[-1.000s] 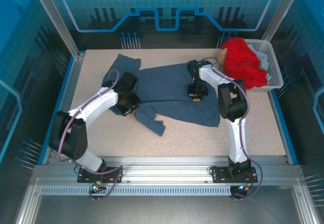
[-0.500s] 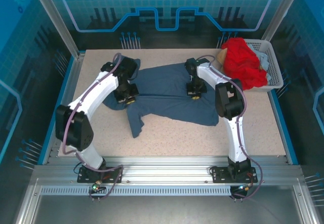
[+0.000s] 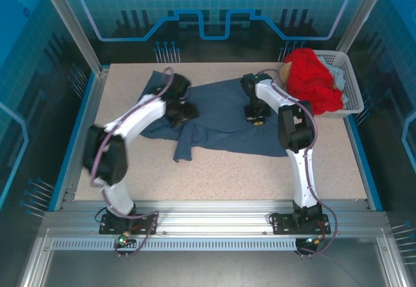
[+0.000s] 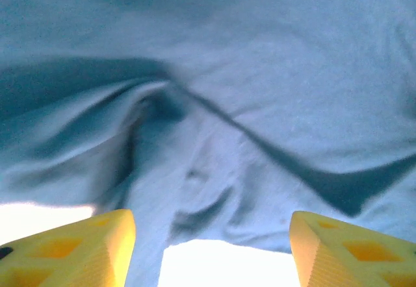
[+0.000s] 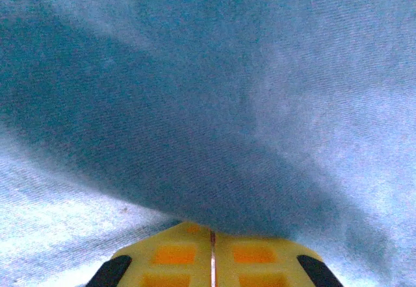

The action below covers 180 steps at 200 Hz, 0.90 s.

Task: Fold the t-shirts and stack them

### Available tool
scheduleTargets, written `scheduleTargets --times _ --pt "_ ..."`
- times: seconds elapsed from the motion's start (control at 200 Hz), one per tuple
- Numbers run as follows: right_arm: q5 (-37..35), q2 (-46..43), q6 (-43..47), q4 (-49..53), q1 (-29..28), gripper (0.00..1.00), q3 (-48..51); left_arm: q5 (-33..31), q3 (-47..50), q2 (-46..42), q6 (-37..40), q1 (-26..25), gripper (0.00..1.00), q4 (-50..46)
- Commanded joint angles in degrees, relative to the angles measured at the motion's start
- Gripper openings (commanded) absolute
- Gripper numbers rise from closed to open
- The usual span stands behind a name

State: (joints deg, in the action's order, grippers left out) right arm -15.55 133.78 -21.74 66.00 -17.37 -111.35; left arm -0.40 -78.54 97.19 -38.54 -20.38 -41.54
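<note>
The slate-blue t-shirt (image 3: 218,128) lies crumpled across the middle of the table, one sleeve trailing toward the front. My left gripper (image 3: 184,113) hovers over its left part. In the left wrist view the left gripper (image 4: 209,225) is open, its yellow fingers (image 4: 78,248) wide apart above wrinkled blue cloth (image 4: 260,105), with nothing held. My right gripper (image 3: 255,117) sits on the shirt's right half. Seen from the right wrist, the right gripper (image 5: 211,230) is shut, a fold of blue cloth (image 5: 195,124) rising from its tips. The red t-shirt (image 3: 313,79) is heaped in the basket.
The white perforated basket (image 3: 351,82) stands at the back right corner with some pale cloth beside the red shirt. Bare speckled tabletop (image 3: 234,176) runs along the front. A metal rail (image 3: 214,212) borders the near edge, and frame posts stand at the back corners.
My left gripper swung right over the shirt and opened, letting go of the cloth; the shirt's left side and front sleeve shifted. The right gripper stayed almost still.
</note>
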Motion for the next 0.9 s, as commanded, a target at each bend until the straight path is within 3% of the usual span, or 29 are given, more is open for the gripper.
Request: scheduleTargets --times 0.0,0.125,0.35,0.47,0.635,0.805,0.895 --pt "-0.71 -5.38 0.83 0.37 -1.27 0.14 -0.15 2.1 13.8 -14.41 -8.65 6.7 0.6 5.48" --pt "1.29 -10.07 0.3 -0.59 -3.44 0.24 1.79 10.44 27.4 -20.28 -15.59 11.59 0.46 10.07" --pt "11.83 -18.17 -1.61 -5.64 -8.05 0.32 10.31 19.01 38.7 -17.92 -27.64 11.47 0.47 23.58" --pt "17.34 -21.2 -4.14 -8.57 -8.98 0.34 15.38 20.39 38.95 -15.89 -29.34 10.37 0.48 24.66" --pt "18.72 -22.47 -5.38 -9.12 -9.32 0.34 18.2 20.75 36.63 -12.02 -29.61 5.83 0.48 24.22" --pt "18.08 -23.28 -5.25 -8.52 -9.1 0.34 18.92 17.66 30.75 -6.5 -26.39 1.8 0.42 12.89" --pt "18.01 -23.78 -5.27 -8.52 -9.05 0.34 19.23 16.76 28.41 -4.83 -24.8 1.01 0.42 11.29"
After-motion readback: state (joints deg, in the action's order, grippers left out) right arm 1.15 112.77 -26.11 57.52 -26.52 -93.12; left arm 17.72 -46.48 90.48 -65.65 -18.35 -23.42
